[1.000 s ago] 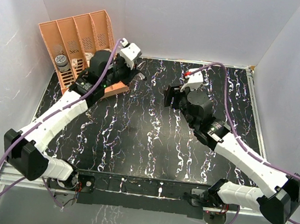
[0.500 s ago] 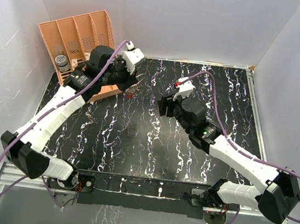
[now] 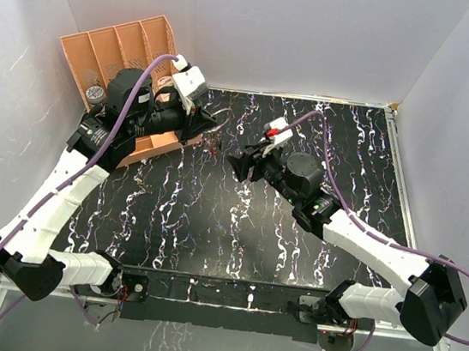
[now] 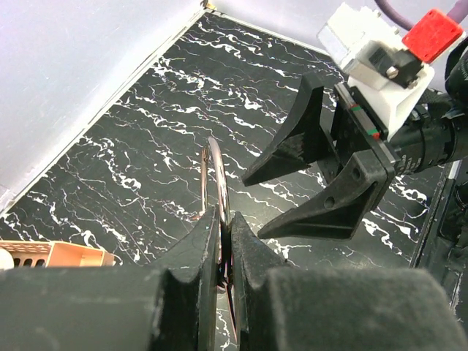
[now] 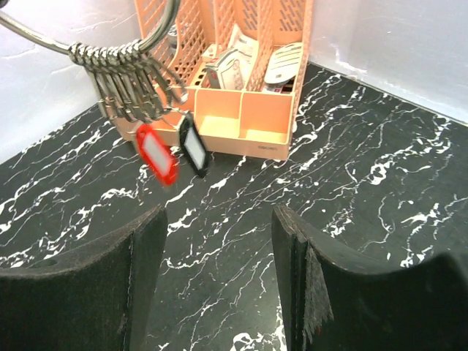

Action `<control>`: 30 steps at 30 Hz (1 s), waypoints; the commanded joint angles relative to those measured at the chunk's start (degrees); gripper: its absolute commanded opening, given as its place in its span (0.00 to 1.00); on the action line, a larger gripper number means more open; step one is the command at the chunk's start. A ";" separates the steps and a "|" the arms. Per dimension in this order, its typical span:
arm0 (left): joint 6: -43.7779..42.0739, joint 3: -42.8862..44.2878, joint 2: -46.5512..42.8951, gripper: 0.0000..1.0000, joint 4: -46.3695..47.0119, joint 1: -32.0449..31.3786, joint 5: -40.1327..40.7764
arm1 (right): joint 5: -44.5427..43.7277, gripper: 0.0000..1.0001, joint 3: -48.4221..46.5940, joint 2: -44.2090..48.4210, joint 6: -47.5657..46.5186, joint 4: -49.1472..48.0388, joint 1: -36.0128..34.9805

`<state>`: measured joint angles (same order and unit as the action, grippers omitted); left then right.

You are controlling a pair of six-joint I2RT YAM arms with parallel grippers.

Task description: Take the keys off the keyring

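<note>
Right arm is reaching further left than a second ago, so the right pincer (image 3: 234,163) is now sitting much nearer the left pincer (image 3: 209,122), with the gap between them narrowed. Left arm is standing higher, its elbow swung out to the left, the wrist lifted off the organizer (image 3: 117,48) and pointing right over the tabletop (image 3: 211,224). The left pincer is clamping the keyring (image 4: 219,175), fingers shut on the wire, the ring showing edge-on to its own camera and held in the air. The right pincer is gaping wide, tips aimed at the ring and stopping just short of it, not touching. The keys (image 5: 128,91) are hanging in a bunch from the ring, a red-headed one (image 5: 156,155) and a black-headed one (image 5: 194,150) dangling lowest, side by side.
</note>
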<state>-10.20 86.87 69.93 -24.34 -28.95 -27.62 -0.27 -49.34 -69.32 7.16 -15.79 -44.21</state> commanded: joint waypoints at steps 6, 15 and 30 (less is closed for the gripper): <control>2.37 -0.59 -1.38 0.00 3.44 -0.05 -2.34 | 4.28 0.51 -2.80 -1.14 -0.54 -7.91 -0.16; 3.50 -1.38 -1.73 0.00 4.53 -0.01 -3.57 | 4.93 0.47 -5.15 -4.38 -1.46 -11.23 -0.17; 5.51 -2.28 -4.01 0.00 7.59 -0.05 -4.58 | 3.78 0.41 -5.13 -7.85 -1.24 -14.90 -0.10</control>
<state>-6.09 84.36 68.45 -19.51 -28.95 -30.65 4.27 -52.25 -77.10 6.39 -25.39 -44.21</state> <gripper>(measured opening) 0.059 0.413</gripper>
